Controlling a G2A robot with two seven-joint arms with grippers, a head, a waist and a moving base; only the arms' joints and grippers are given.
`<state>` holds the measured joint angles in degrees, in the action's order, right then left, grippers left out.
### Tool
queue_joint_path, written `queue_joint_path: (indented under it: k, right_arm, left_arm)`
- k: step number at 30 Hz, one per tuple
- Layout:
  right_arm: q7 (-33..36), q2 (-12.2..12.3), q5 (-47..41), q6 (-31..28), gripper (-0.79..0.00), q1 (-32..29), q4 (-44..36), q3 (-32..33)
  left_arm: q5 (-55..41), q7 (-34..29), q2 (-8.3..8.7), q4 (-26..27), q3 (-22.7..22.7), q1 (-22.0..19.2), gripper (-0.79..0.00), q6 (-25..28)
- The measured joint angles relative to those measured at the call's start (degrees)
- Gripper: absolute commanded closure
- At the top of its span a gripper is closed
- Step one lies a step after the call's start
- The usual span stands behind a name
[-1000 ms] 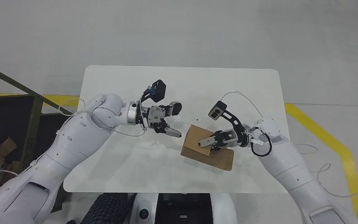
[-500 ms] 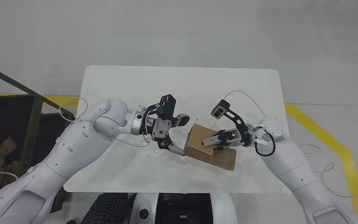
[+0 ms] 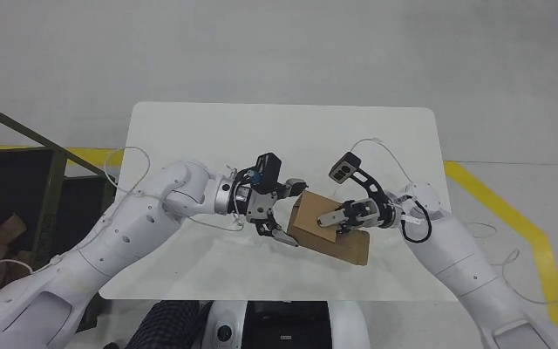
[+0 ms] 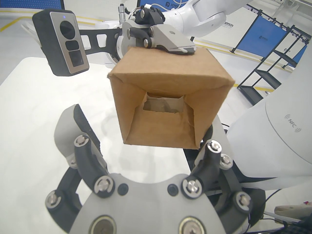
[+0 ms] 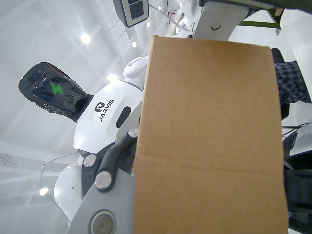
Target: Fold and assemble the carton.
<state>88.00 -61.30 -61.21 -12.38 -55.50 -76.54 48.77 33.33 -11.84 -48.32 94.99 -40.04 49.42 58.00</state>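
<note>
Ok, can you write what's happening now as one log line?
left hand: open, at open end of carton | right hand: shut on carton | task: unfinished

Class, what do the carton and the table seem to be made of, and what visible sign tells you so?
Carton: brown cardboard, matt; the raw fibrous edges and crease lines show it. Table: smooth white top with a faint sheen. It may be laminate or painted board, but the look leaves it open.
</note>
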Motion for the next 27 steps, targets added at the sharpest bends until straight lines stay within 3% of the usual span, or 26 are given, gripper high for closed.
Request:
queue_joint_path:
  k: [8,27]
  right_arm:
    - [0.0,0.3,-0.7,-1.4,0.0,2.7,2.9,-1.9]
    - [0.0,-1.1,-2.0,-3.5,0.0,9.5,5.7,-8.8]
  left_arm:
    - [5.2,11.1,2.09,-2.0,2.4,-1.3,-0.785,0.0]
    - [2.2,17.6,4.18,-6.7,16.1,-10.3,-0.785,0.0]
